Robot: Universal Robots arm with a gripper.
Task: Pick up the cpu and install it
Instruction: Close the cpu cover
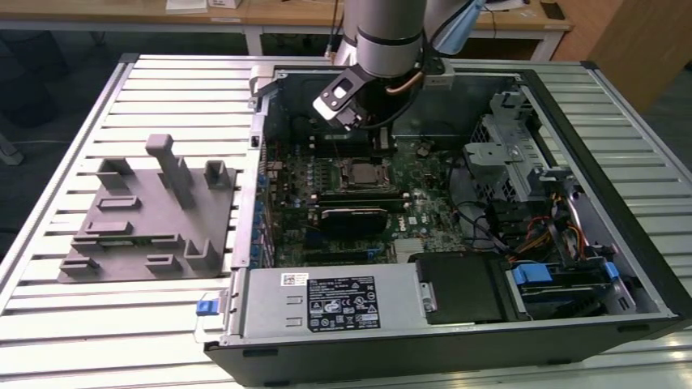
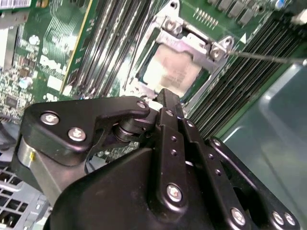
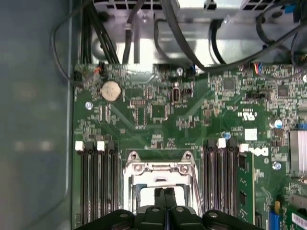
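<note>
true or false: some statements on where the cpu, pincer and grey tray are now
1. The small pale silvery square cpu sits within the metal socket frame on the green motherboard. True.
2. The black pincer hangs over the grey plastic tray with upright posts. False: it hangs over the socket frame.
3. The pincer is shut. True.
4. The grey tray stands inside the open black computer case. False: it is on the slatted metal table beside the case.

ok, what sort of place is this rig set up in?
Probably a lab or workshop bench for PC assembly trials: an open computer case lies on a slatted metal table, a grey tray sits beside it, and wooden desks stand behind.
</note>
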